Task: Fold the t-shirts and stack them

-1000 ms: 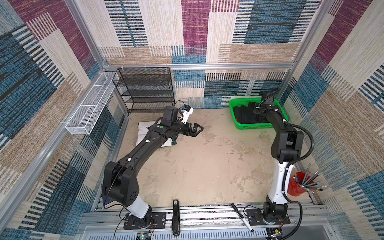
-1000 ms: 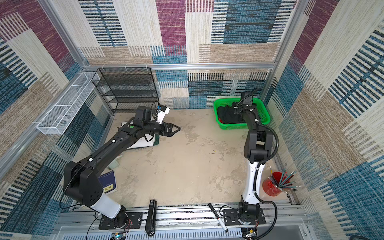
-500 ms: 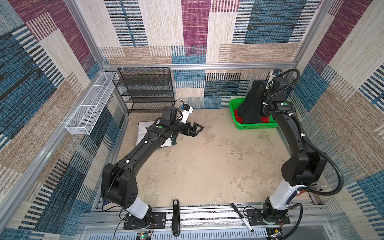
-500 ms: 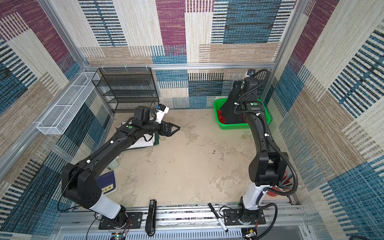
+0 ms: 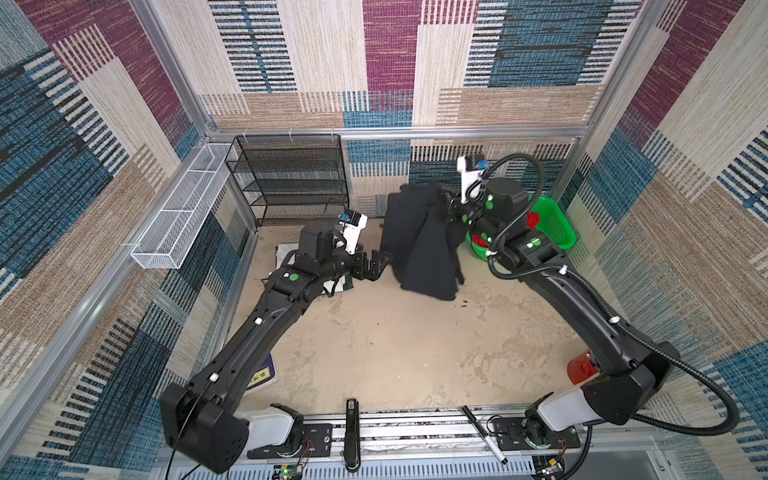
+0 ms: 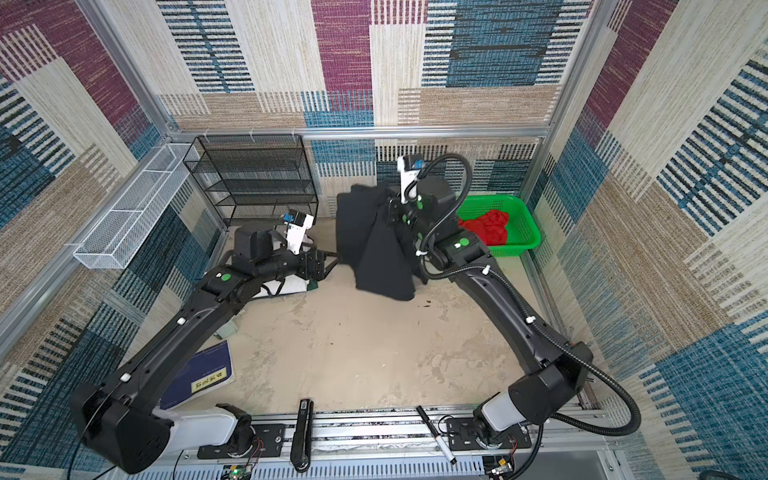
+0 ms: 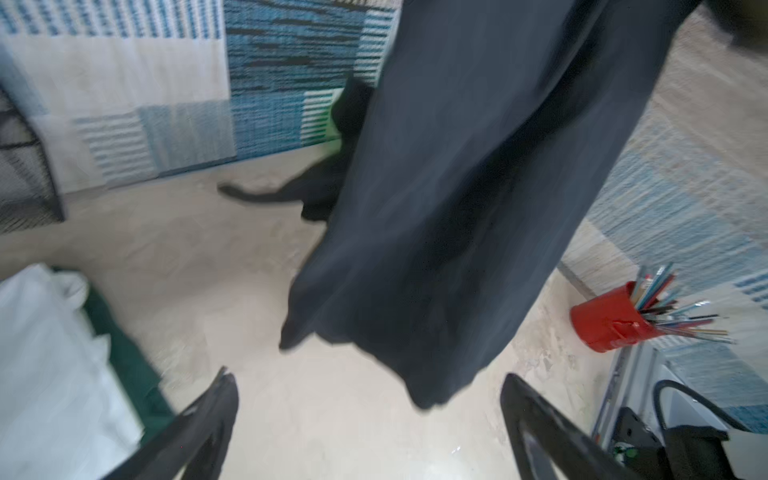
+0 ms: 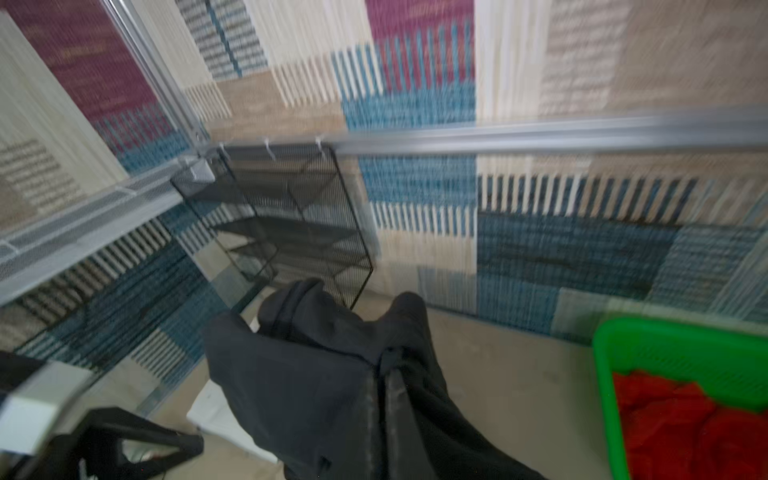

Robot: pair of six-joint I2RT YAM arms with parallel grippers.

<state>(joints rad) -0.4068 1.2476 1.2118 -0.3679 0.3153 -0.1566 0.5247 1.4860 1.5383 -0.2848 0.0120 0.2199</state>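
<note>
Black t-shirt [image 5: 419, 245] has just left the basket [image 6: 524, 224], hanging from the clamped right claw [image 8: 386, 374]. Left claw [image 7: 368, 376] gapes empty, ready for spreading.

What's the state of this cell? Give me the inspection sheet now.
Surface: beige table, stained, dark specks.
Job's things: black t-shirt hanging from right gripper; red t-shirt in green basket; white t-shirt lying over dark green t-shirt.
Clutter: blue booklet, red pen cup, marker.
Grippers: left gripper jaws open, empty; right gripper shut on black t-shirt.
Cables: black conduit loops along right arm.
Surroundings: black mesh shelf, white wire basket, carpet-patterned walls.
</note>
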